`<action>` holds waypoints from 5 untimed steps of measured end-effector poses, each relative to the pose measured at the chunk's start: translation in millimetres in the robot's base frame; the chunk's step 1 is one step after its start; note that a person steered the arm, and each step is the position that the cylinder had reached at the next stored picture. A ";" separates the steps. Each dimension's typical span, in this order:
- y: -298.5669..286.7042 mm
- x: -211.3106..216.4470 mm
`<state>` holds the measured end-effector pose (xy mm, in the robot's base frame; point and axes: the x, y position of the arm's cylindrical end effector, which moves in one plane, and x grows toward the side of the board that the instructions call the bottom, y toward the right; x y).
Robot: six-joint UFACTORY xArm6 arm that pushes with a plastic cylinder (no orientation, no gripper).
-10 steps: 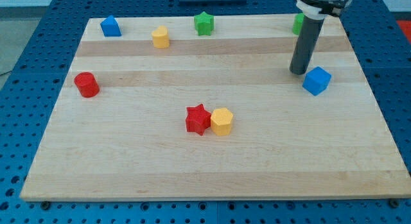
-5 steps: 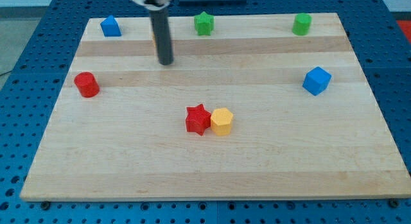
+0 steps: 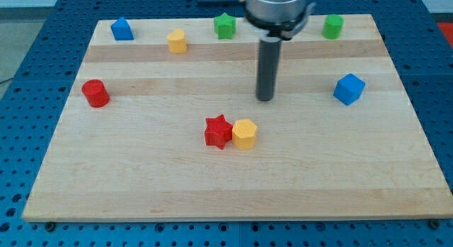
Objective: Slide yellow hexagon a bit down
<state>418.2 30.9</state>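
Camera view: my tip (image 3: 265, 98) hovering above-right of yellow hexagonal block (image 3: 244, 134), touching red star block (image 3: 219, 131), on wooden desk (image 3: 141, 176); no gripper, holding nothing.

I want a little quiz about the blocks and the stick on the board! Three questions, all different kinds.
1. True or false: the red star touches the lower yellow hexagon.
2. Multiple choice: my tip is where, relative to that hexagon? A) toward the view's top and slightly right, apart from it. B) pressed on its left side. C) below it.
3. Fill in: the block at the view's far left is the red ____.

Key: 1 true; 2 A; 3 cylinder.
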 end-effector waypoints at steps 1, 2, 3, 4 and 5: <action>-26.2 22.1; -2.5 31.8; -4.3 55.7; -31.7 90.2; -22.6 82.5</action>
